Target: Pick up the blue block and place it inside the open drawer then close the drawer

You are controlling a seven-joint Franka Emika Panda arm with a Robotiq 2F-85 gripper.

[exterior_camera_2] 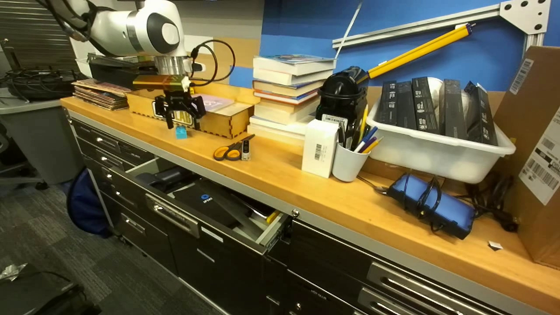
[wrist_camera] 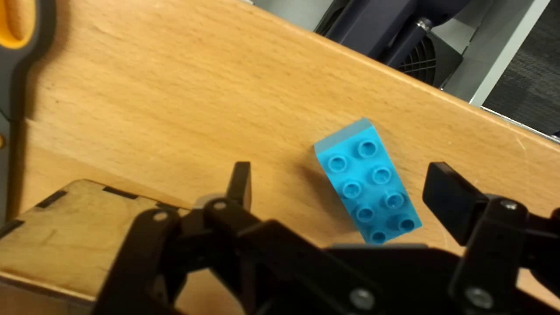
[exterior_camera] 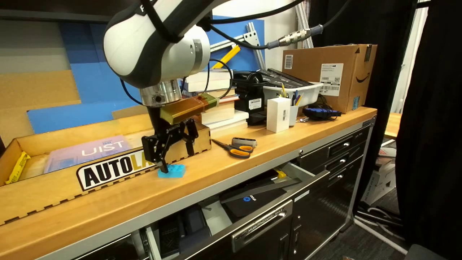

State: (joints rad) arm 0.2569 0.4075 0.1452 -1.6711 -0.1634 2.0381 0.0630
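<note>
Two black fingers [wrist_camera: 450,199] of a Robotiq gripper [exterior_camera: 177,159] stand spread on either side of an eight-studded blue toy brick [wrist_camera: 365,183] on a wooden workbench top [exterior_camera: 213,164]. The jaws are parted wide; in the wrist view, bare wood shows between the brick and each finger. The brick lies studs up near the bench's front edge and near the AUTOLAB sign [exterior_camera: 112,171] on the wall of a shallow wooden box [exterior_camera: 50,193], in which lies a purple print [exterior_camera: 72,159] reading "UIST". Below the edge, in both exterior views, a wide black-fronted drawer [exterior_camera: 223,243] with a silver handle [exterior_camera: 261,225] is pulled out, a black case [exterior_camera: 258,204] with a blue emblem inside it. Scissors [wrist_camera: 16,85] with orange-and-grey handles rest on the same wood. Farther along stand a stack of books [exterior_camera_2: 286,81], a white carton [exterior_camera_2: 320,148], a white cup of pens [exterior_camera_2: 350,166], a white bin [exterior_camera_2: 424,155] packed with slim dark boxes [exterior_camera_2: 423,105] and a cardboard Amazon box [exterior_camera: 335,57]. A blue panel [exterior_camera_2: 302,22] shows behind the bench.
</note>
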